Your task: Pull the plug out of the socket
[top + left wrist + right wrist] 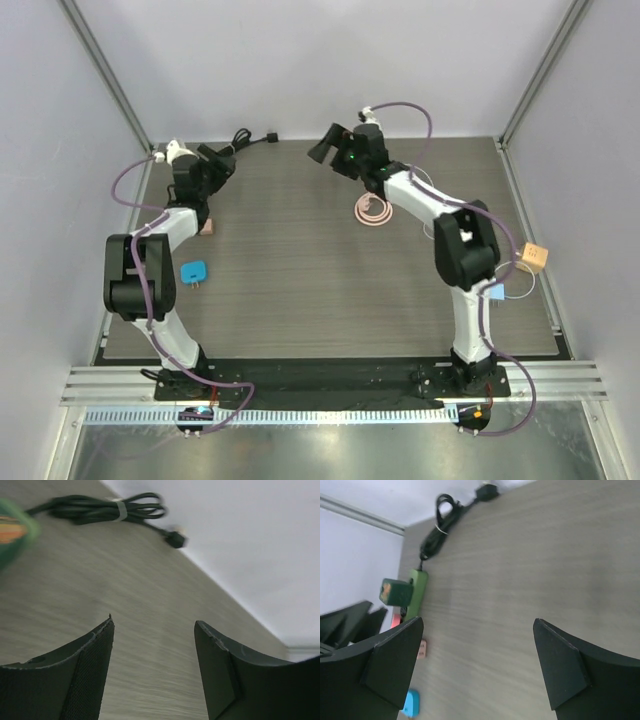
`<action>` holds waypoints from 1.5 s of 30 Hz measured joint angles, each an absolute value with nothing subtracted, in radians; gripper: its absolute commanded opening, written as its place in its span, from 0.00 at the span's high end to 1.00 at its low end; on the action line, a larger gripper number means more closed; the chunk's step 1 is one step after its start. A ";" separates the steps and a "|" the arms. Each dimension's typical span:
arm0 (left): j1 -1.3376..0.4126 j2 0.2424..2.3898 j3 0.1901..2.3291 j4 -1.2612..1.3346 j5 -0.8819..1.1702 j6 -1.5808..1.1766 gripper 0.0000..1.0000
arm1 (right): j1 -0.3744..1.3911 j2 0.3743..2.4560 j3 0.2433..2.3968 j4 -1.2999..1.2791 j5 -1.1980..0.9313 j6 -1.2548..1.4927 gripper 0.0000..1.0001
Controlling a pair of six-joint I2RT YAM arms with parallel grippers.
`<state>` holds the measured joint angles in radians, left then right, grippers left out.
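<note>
A green power strip (417, 591) lies at the far left of the table, with a dark green plug (395, 592) seated in it. Its black cord (437, 527) is coiled toward the back wall and also shows in the top view (250, 140). In the left wrist view the plug and strip are only a green blur (12, 530) at the upper left. My left gripper (218, 158) is open and empty, right beside the strip, which the arm hides in the top view. My right gripper (325, 150) is open and empty, held above the far middle of the table.
A pink adapter (207, 228) and a blue adapter (193, 270) lie near the left arm. A coiled pink cable (372, 210) lies right of centre. An orange cube (533, 256) sits at the right edge. The cord's black end plug (175, 539) lies by the back wall.
</note>
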<state>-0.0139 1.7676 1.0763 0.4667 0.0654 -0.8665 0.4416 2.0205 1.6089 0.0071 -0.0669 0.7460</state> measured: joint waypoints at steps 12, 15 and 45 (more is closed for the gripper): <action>-0.010 1.754 1.222 0.028 -0.366 -0.603 0.10 | 0.445 2.268 1.676 0.255 -0.280 0.707 0.03; -0.010 1.765 1.250 -0.034 -0.392 -0.530 0.04 | 0.443 2.280 1.671 0.315 -0.336 0.709 0.03; 0.075 2.119 1.522 -0.062 -0.355 -0.291 0.00 | 0.395 2.337 1.661 0.434 -0.502 0.737 0.04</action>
<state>0.0746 2.1185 1.5223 -0.0616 -0.3546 -0.2909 0.3954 2.3371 1.6611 0.4335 -0.5022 0.7368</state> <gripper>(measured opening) 0.996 0.963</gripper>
